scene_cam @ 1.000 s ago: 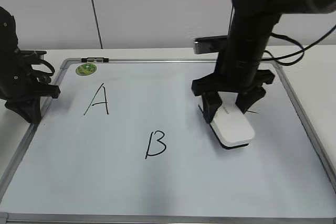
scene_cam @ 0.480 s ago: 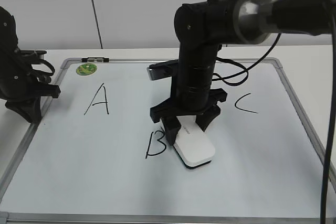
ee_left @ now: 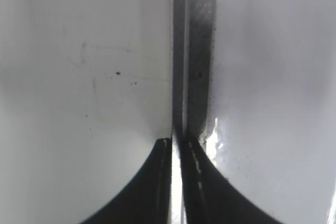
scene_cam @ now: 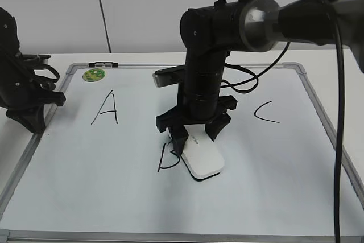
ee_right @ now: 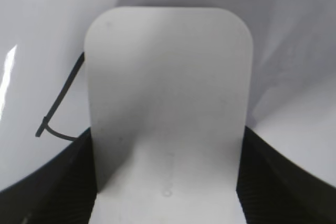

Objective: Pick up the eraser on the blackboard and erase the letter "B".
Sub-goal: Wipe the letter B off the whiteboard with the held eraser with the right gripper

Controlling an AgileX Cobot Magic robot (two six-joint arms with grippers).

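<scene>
Wiping is the step I judge to be in hand: nearest me, my right gripper [scene_cam: 193, 138] is clamped on the smooth white rounded-rectangle plastic eraser [scene_cam: 203, 159], which sits flat on the silver-framed whiteboard [scene_cam: 318, 118] at 3 o'clock of the black hand-drawn letter "B" [scene_cam: 166, 157], its left edge already over the strokes. Next I'd expect to drag toward 9 o'clock, pressing evenly, until every stroke is covered. Farther back, my left gripper [scene_cam: 34, 119] idles with fingers together at the board's left frame, well clear of the black "A" [scene_cam: 106, 108] and "C" [scene_cam: 266, 112].
</scene>
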